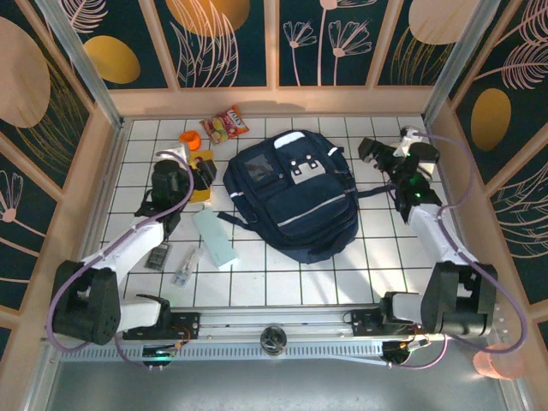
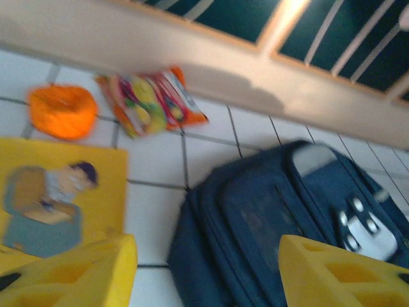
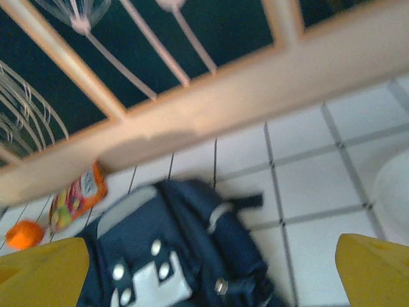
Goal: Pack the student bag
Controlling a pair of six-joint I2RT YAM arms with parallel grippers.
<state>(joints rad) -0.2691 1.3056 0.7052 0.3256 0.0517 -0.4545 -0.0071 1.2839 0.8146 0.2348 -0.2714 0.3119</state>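
Top view sharp and bright, even light from overhead. White tiled table [image 1: 377,257] well lit, student bag [image 1: 295,201] dark with only a thin soft shadow at its edges. Blown-out pink blob [image 1: 497,364] in the bottom right corner. Left wrist view motion-blurred all over: snack packet [image 2: 153,102] print smeared, yellow fingers [image 2: 77,275] of the left gripper [image 2: 208,256] soft and out of focus. Right wrist view blurrier and streaked, wooden rail [image 3: 255,109] glowing warm, washed-out white patch at the right edge.
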